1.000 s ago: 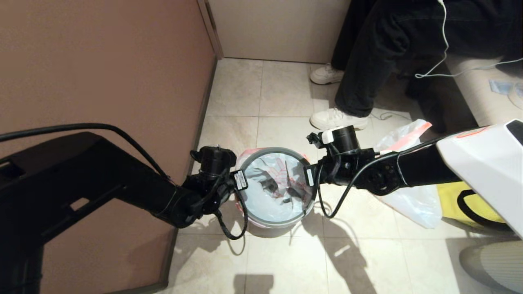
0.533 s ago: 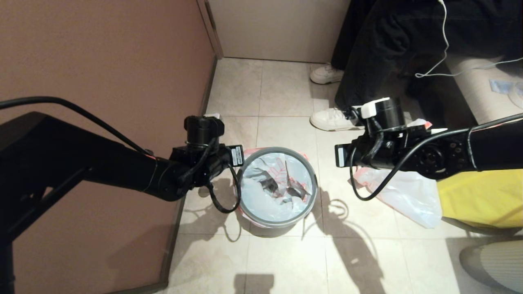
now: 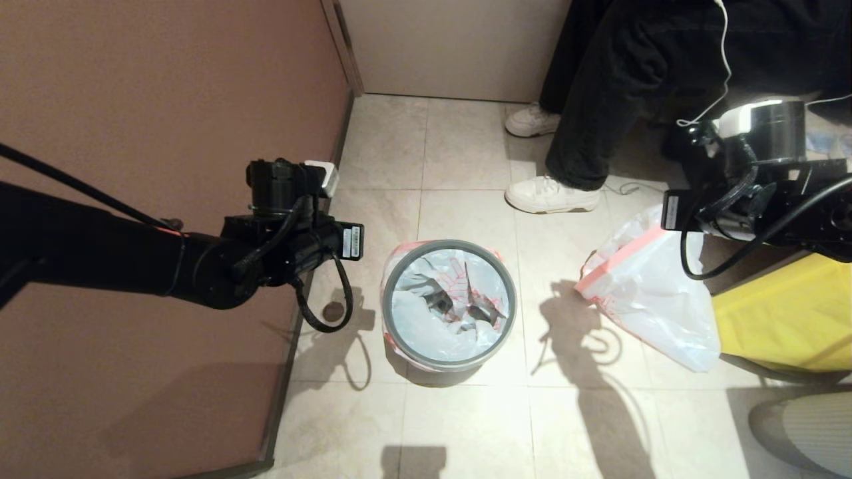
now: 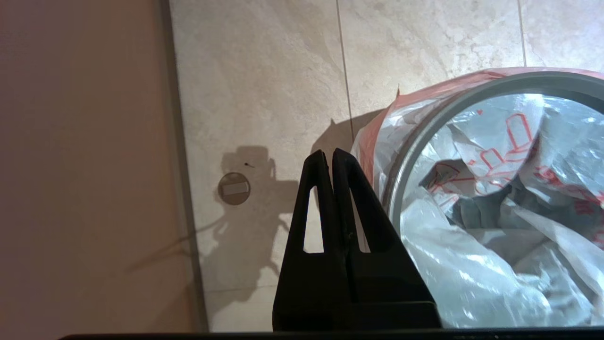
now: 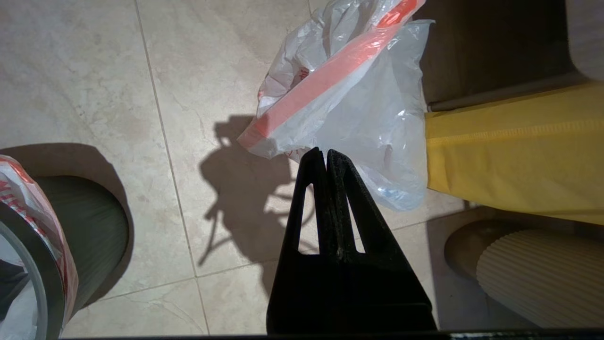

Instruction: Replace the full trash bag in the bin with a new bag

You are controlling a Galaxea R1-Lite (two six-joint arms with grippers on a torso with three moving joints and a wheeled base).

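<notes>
Beside the bin [image 3: 449, 362], the left gripper [image 4: 329, 158] hung over the floor [image 3: 466, 426] with its fingers [image 4: 315, 189] pressed shut, holding nothing. A thin white bag [image 3: 426, 319] lined the bin just past those fingers. Far from the bin, the right gripper [image 5: 325, 158] was closed and empty too, right above another white bag [image 5: 373, 118] lying next to a yellow bag [image 5: 514, 156].

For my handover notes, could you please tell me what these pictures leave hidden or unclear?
- Bin body: head view, covered by its grey hoop and lining bag.
- Floor bag contents: both views, crumpled plastic.
- Seated person: head view, cut off above the legs.
</notes>
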